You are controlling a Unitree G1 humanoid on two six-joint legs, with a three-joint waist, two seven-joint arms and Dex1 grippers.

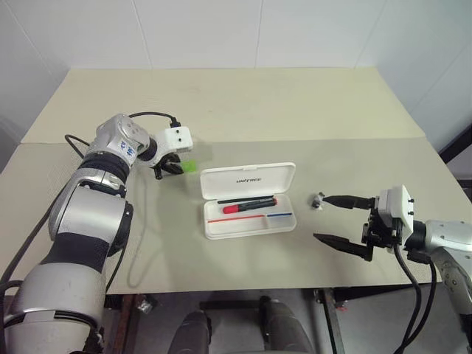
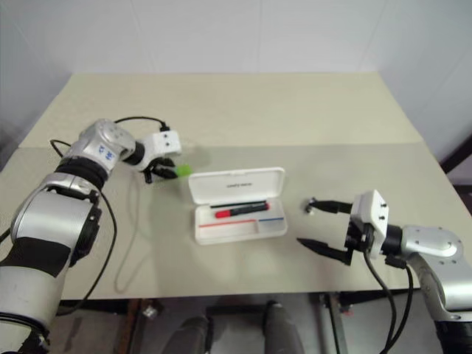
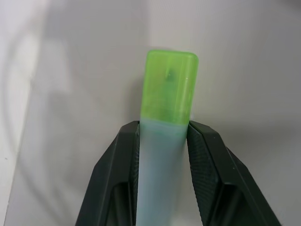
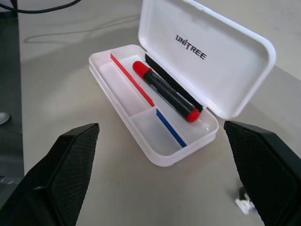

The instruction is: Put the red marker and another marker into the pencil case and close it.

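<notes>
Gripping the stubby pale highlighter with lime-green cap (image 3: 165, 122), your left gripper (image 1: 171, 167) sits at ten o'clock from the open white plastic pencil case (image 1: 249, 201); it seems barely lifted. Red-ended black marker (image 1: 249, 206) lies inside. Carry it over; right gripper (image 1: 345, 219) waits wide, empty.

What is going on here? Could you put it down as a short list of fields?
Table: beige top
Pencil case: white, lid open, lying mid-table
Red marker: already inside the case
Green highlighter: clamped in the left gripper, left of the case
Right gripper: open, holding nothing, right of the case
Small dark bit: on the table by the right gripper
Left to do: highlighter into case, lid shut
</notes>
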